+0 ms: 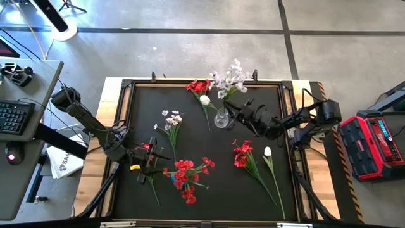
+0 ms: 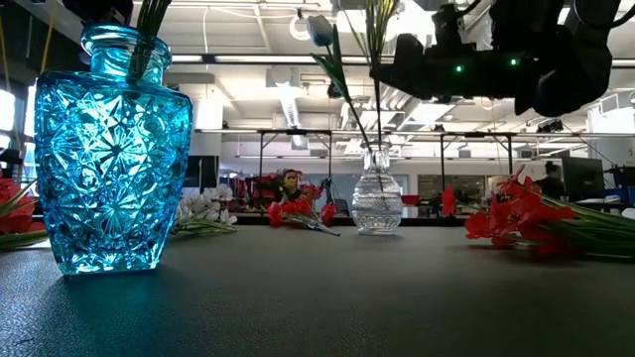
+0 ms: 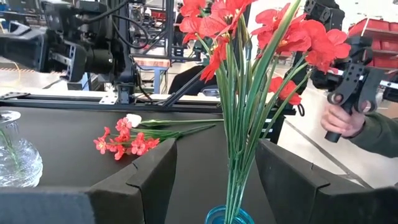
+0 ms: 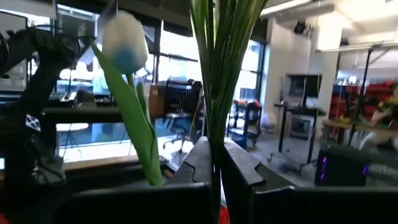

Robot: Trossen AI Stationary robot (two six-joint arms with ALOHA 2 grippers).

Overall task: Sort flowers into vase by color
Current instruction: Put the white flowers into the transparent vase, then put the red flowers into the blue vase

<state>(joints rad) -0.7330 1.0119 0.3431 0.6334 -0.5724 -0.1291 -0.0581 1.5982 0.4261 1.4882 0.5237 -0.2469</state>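
Observation:
A blue cut-glass vase [image 2: 109,149] stands at the table's near left and holds several red flowers [image 3: 249,31]. My left gripper [image 3: 221,180] is open, one finger on each side of their green stems just above the vase mouth [image 3: 227,218], touching nothing. A clear glass vase [image 1: 221,118] stands farther back with a white tulip [image 4: 124,37] and a white blossom sprig [image 1: 231,77] in it. My right gripper [image 4: 216,168] reaches in from the right and is shut on that sprig. My right gripper pinches the white sprig's green stems [image 4: 214,124] between its two fingers, well above the clear vase's mouth. The fingers come level from the table's right and lie across the stems. The stems stand nearly upright, their lower ends down inside the vase [image 2: 377,203].
Loose sprigs lie on the black mat: red [image 1: 199,85] at the far edge, white [image 1: 171,120] left of centre, red [image 1: 243,155] and a white tulip [image 1: 267,152] at the right, red [image 1: 190,193] near the front. A person's hand [image 3: 342,121] holds a controller beyond the table.

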